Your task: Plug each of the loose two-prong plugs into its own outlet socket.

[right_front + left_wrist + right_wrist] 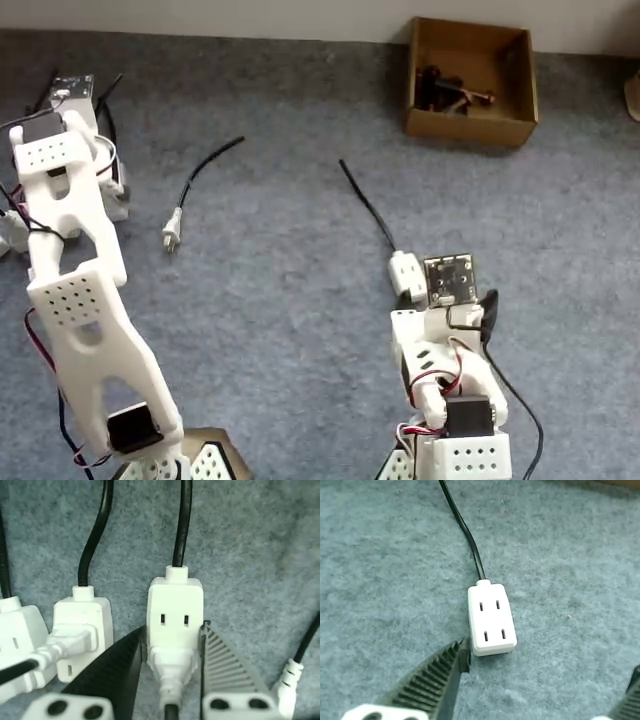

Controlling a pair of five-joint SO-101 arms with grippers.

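Grips a seated plug (172, 672) with the left gripper (173, 628), fingers (120, 667) closed against its sides where it meets its socket (175, 605) — likely to press it fully home. Shows a neighbouring socket (82, 612) already filled just beside it. Hangs the right gripper (550, 660) low over an empty socket (491, 620) on the grey bench (380, 555), fingers (437, 680) spread wide and holding nothing, probably to steady that socket for what comes next. Leaves one loose plug (172, 235) lying on the bench between the arms, cord (205, 165) trailing away, well apart from both — seemingly the last to fetch. Ignores a cardboard box (470, 128) at the far edge.
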